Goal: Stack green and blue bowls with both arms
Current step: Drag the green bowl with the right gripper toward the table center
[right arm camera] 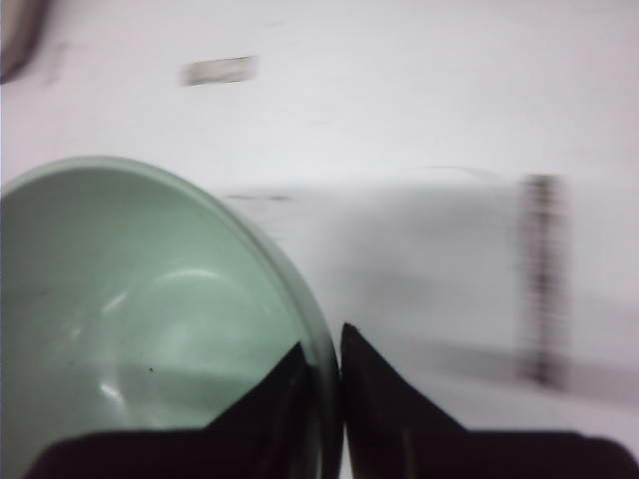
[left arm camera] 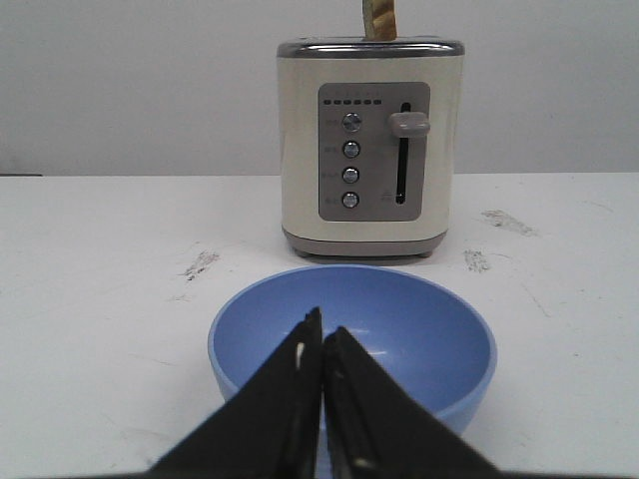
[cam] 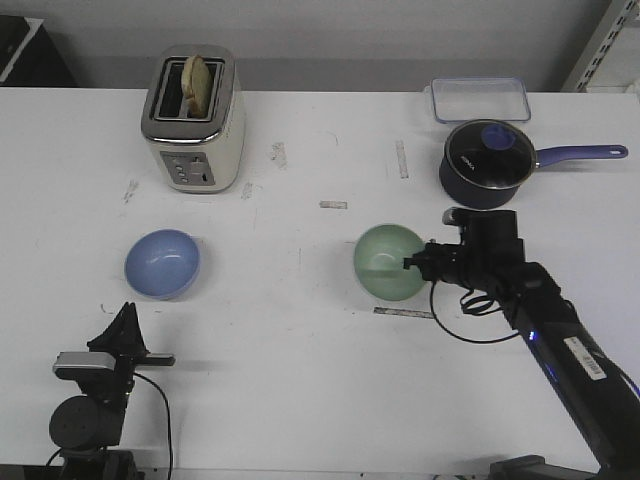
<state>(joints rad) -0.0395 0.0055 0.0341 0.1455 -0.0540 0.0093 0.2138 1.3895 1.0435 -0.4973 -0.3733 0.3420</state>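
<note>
At a white table (cam: 300, 330): green bowl (cam: 389, 262) held up off the surface right of centre, blue bowl (cam: 162, 264) sitting on the table left of centre, well apart from each other and both upright with openings up. Right gripper (cam: 414, 262) reaching in from the right and meeting the green bowl at its right-hand rim; in the right wrist view, gripper (right arm camera: 331, 354) pinching the bowl's (right arm camera: 150, 319) rim wall, one finger lying inside the bowl and the other outside, nearly closed with only the thin rim between them. Right arm (cam: 540, 320) stretching diagonally from the lower right corner, black cable looping beneath it. Left gripper (cam: 125, 330) resting low at the near left edge, just short of the blue bowl and not touching it; in the left wrist view, gripper (left arm camera: 321, 344) showing both fingers pressed together, gripping nothing, with the blue bowl (left arm camera: 351, 334) lying directly ahead. Cream toaster (cam: 194, 118) standing at the far left behind the blue bowl, a slice of bread (cam: 197, 85) poking up from a slot; toaster (left arm camera: 369, 148) also facing the left wrist camera, beyond the bowl. Dark navy saucepan (cam: 487, 164) with glass lid sitting at the far right, just behind the right gripper, handle pointing right. Clear lidded container (cam: 480, 99) lying behind the saucepan. Open table surface lying between the two bowls, bearing only scuffs and bits of tape.
</note>
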